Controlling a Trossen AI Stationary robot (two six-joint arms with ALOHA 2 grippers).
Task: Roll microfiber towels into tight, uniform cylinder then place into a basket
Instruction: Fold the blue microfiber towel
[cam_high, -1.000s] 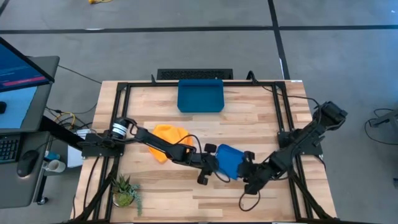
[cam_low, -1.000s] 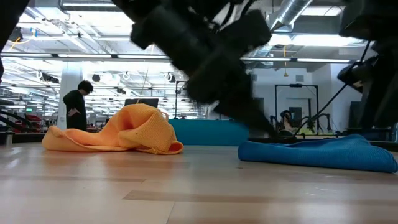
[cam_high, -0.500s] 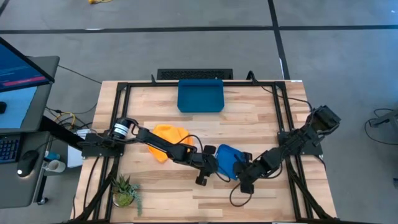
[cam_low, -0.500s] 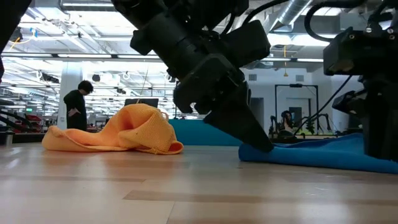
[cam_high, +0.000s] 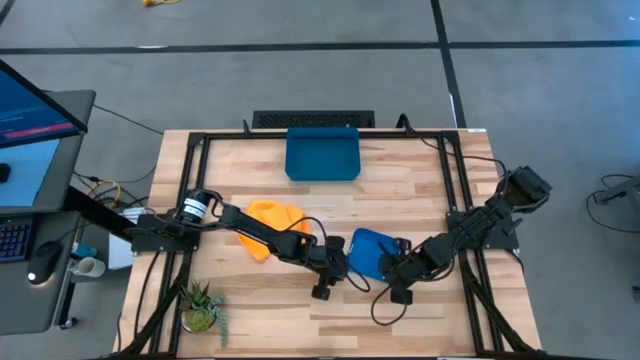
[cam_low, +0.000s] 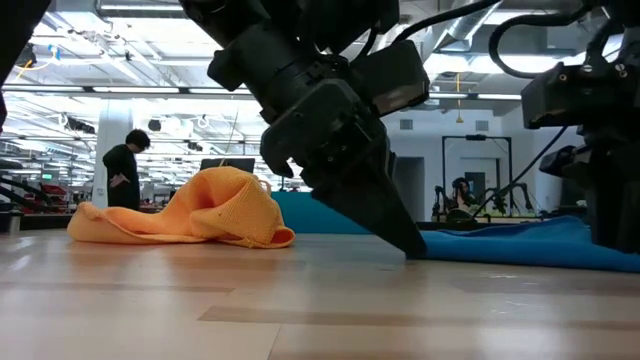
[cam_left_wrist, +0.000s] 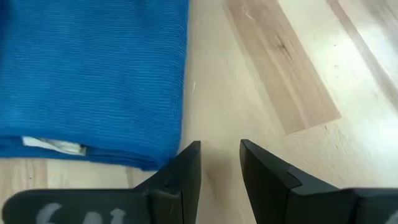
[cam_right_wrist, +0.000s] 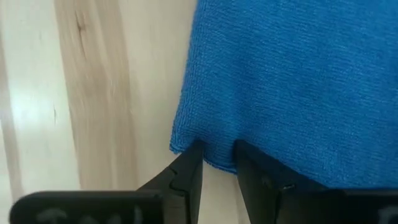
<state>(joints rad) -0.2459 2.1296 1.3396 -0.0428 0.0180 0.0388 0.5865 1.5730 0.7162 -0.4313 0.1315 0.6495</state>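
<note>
We record a pale wooden plank counter (cam_high: 420, 190) with a black frame around it, seen from above.

Item one: a dark blue rectangular plastic basket (cam_high: 322, 153) with low walls, at the upper centre of the high view, near the counter's far edge. We see nothing in it.

Item two: a crumpled yellow-orange microfiber towel (cam_high: 272, 224), left of centre in the high view, lying in a heap. In the low view the same heap (cam_low: 200, 212) sits at centre left, humped in the middle.

Item three: a medium blue microfiber towel (cam_high: 372, 251), folded flat, just right of centre and below the basket in the high view. In the low view it lies as a low strip (cam_low: 510, 247) at the right.

Item four: the left tool (cam_high: 325, 278), reaching in from the left of the high view, low over the counter at the blue towel's left edge. Its wrist view shows the fingers (cam_left_wrist: 185, 174) a narrow gap apart with bare wood between them, the blue towel (cam_left_wrist: 93, 74) just beside them; they hold nothing.

Item five: the right tool (cam_high: 397, 282), coming from the right, at the blue towel's lower right edge. Its wrist view shows the fingers (cam_right_wrist: 186, 174) narrowly parted, straddling the hem of the blue towel (cam_right_wrist: 298, 81).

Item six: a person (cam_low: 123, 168) stands in the room behind, at the left of the low view.
</note>
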